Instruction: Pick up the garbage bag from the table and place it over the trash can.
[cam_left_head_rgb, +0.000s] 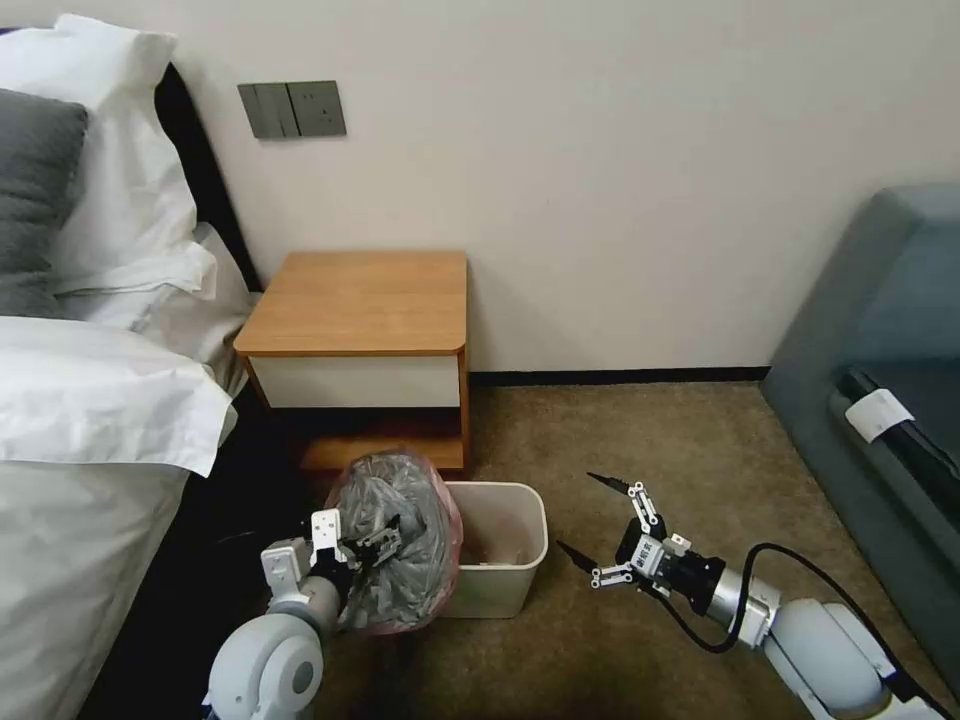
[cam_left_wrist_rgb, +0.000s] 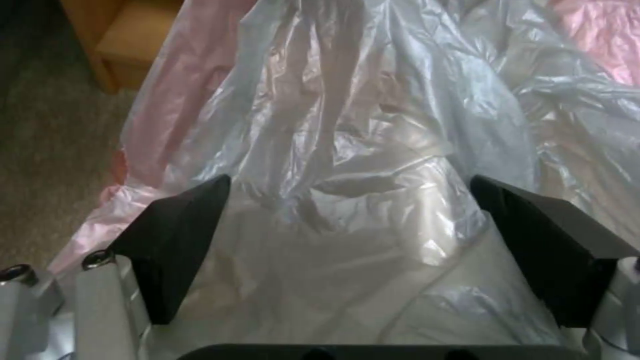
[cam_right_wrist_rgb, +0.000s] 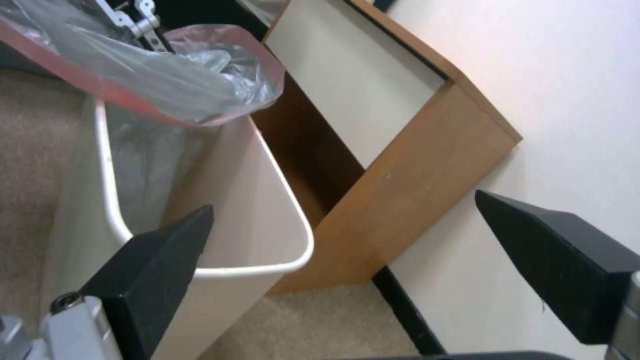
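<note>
The garbage bag (cam_left_head_rgb: 410, 520) is crinkly grey plastic with a pink-red rim, bunched over the left end of the beige trash can (cam_left_head_rgb: 505, 570) on the carpet. My left gripper (cam_left_head_rgb: 370, 545) is pressed into the bag from the left. In the left wrist view the bag's film (cam_left_wrist_rgb: 347, 125) lies between its open fingers (cam_left_wrist_rgb: 180, 235). My right gripper (cam_left_head_rgb: 577, 512) hangs open to the right of the bin, holding nothing. The right wrist view shows the bin's rim (cam_right_wrist_rgb: 267, 210), the bag (cam_right_wrist_rgb: 167, 75) at its far end and the table (cam_right_wrist_rgb: 413, 165). The table's top (cam_left_head_rgb: 360, 300) is bare.
A bed with white bedding (cam_left_head_rgb: 90, 400) stands close on the left. A grey sofa (cam_left_head_rgb: 880, 380) lines the right side. The wall runs behind the nightstand. Open carpet (cam_left_head_rgb: 640, 440) lies between the bin and the sofa.
</note>
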